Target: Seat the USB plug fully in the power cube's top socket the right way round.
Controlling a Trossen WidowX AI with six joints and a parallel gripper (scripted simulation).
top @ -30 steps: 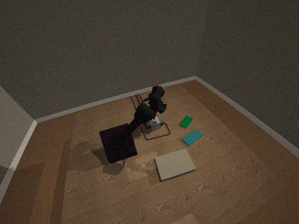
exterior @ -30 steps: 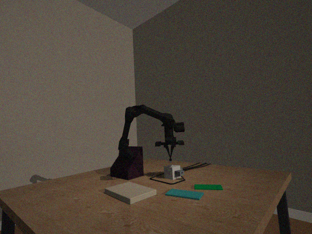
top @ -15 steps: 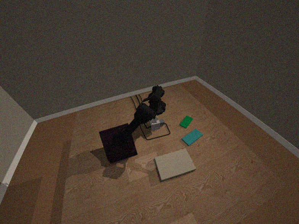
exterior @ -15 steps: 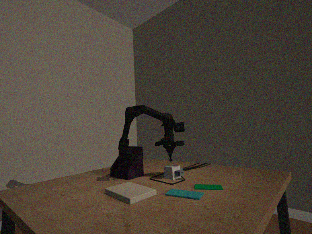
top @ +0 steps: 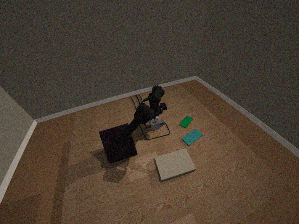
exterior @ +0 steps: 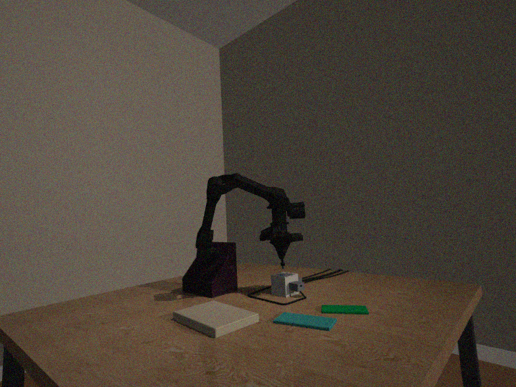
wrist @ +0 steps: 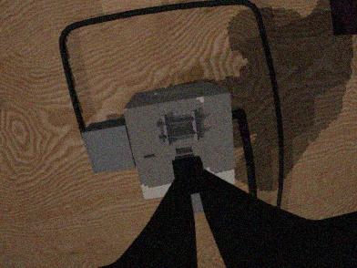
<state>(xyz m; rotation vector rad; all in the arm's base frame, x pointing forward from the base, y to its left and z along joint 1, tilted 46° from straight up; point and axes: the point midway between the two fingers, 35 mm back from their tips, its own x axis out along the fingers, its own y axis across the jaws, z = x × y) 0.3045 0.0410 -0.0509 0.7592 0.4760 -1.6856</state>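
Black plug (exterior: 282, 265) (wrist: 188, 167) above grey power cube (top: 155, 126) (exterior: 278, 285) (wrist: 216, 152)

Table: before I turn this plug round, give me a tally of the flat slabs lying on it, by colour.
Green slab: 1
Teal slab: 1
Cream slab: 1
Total: 3

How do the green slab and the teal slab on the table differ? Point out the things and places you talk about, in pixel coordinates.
The flat green rectangular slab (top: 186, 121) (exterior: 344, 309) is smaller than the flat teal rectangular slab (top: 192, 137) (exterior: 305, 320). The teal slab lies nearer the thick cream block (top: 174, 164) (exterior: 215, 317); the green slab lies farther from it. Both are thin and lie flat on the wooden table (top: 217, 168) (exterior: 374, 349).
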